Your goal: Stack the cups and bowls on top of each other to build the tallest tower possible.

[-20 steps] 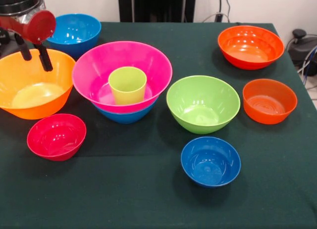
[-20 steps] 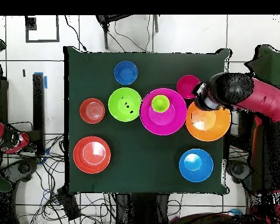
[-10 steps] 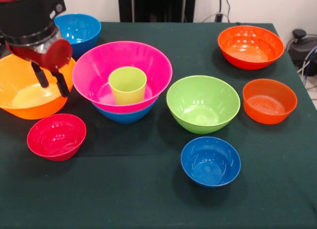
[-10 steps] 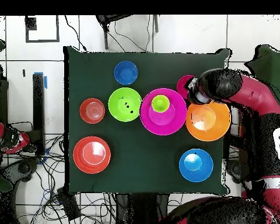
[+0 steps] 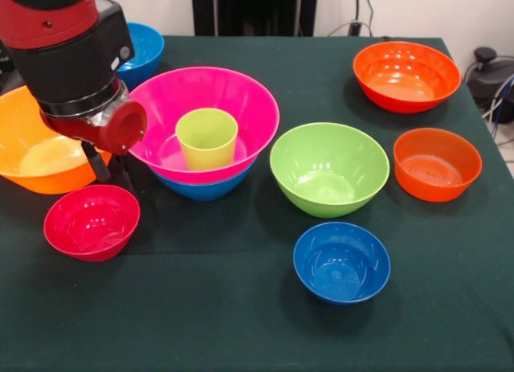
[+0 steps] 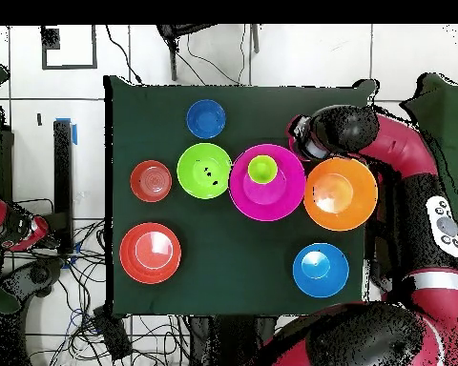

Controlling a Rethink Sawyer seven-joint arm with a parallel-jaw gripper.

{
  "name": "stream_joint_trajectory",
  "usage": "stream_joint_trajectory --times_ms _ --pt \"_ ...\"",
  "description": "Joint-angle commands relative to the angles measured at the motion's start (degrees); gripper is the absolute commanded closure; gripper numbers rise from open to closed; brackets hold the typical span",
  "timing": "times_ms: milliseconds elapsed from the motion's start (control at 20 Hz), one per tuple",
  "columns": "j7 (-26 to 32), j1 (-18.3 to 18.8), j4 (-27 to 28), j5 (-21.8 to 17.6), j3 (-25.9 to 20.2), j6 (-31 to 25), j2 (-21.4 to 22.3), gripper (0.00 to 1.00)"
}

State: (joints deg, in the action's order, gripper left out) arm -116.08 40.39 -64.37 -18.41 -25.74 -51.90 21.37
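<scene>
Lime-green, the cup stands upright inside the large pink bowl, which is nested in a medium blue bowl whose rim shows only below it; these three make up the tower at the middle of the dark green table. The gripper hangs just above the small crimson bowl, between the pink bowl and the large orange bowl (only two dark finger stubs show under the red wrist, so I cannot tell how far apart they are or whether they hold anything). Green bowl sits loose just beside the tower, apart from it. A small blue bowl lies in front of the green one, and two red-orange bowls rest toward the other side.
</scene>
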Motion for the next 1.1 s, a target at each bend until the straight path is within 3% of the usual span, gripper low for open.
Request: stream_joint_trajectory --times_ms 50,600,1100 --pt "19.54 -1.76 4.45 -5.34 -5.0 1.22 -2.08 0.0" --pt "24.11 -1.13 10.46 -8.51 -7.23 1.88 -6.1 0.0" --pt "22.58 -0.88 8.41 -8.15 -5.06 0.08 -8.01 0.0"
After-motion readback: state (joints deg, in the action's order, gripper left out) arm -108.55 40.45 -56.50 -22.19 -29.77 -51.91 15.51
